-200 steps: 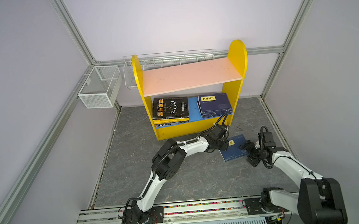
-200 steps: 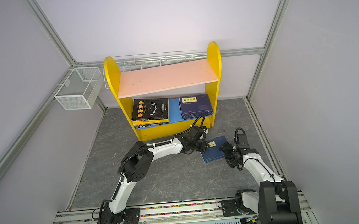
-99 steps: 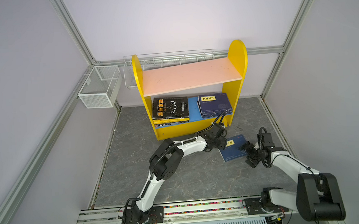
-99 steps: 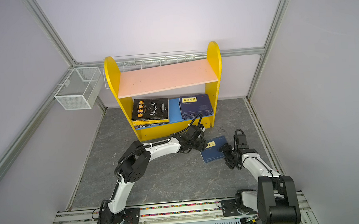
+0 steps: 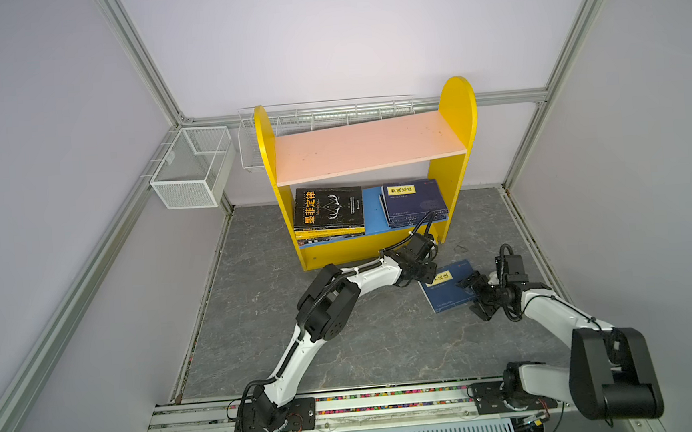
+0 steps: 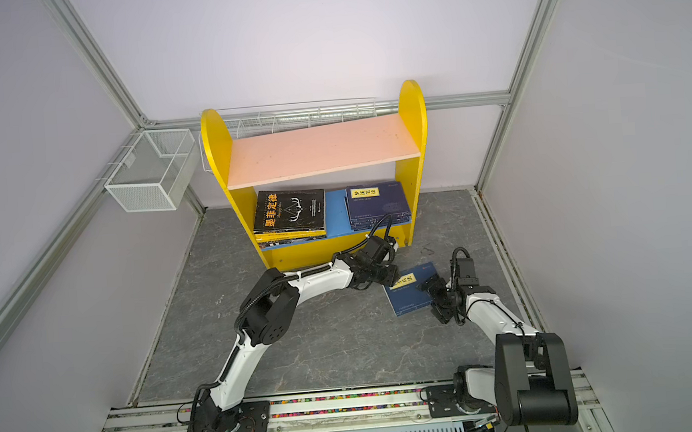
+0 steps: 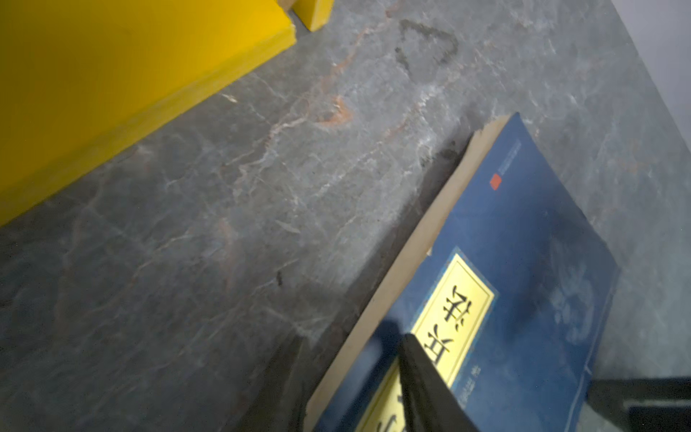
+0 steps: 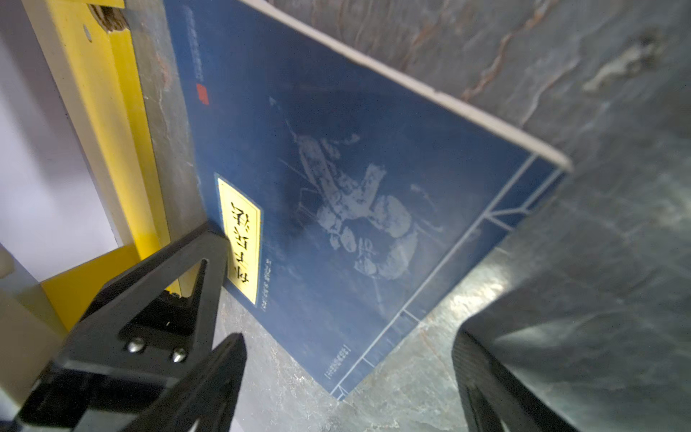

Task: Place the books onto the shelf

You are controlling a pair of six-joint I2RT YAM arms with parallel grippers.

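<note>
A navy book [image 5: 449, 289] [image 6: 410, 294] with a yellow title label lies on the grey floor in front of the shelf [image 5: 457, 101] [image 6: 412, 108]. My left gripper [image 5: 425, 276] [image 7: 351, 374] is closing on its left edge, one finger on the cover [image 7: 523, 243], the other against the page edge. At the book's right corner [image 8: 336, 149] my right gripper [image 5: 476, 297] [image 8: 347, 389] stands wide open and holds nothing. On the blue lower board [image 5: 373, 207] lie a stack topped by a black book [image 5: 329, 205] and a navy stack [image 5: 414, 202]. The pink upper board [image 5: 364, 145] is bare.
A white mesh basket [image 5: 191, 169] hangs on the left wall and a long wire basket [image 5: 329, 114] runs behind the shelf. Walls close in on three sides. The arms' mounting rail [image 5: 349, 404] runs along the front edge.
My left gripper's jaws widened briefly and are coming together again at the book's edge. The right gripper edged slightly closer to the book. The book lies where it was.
</note>
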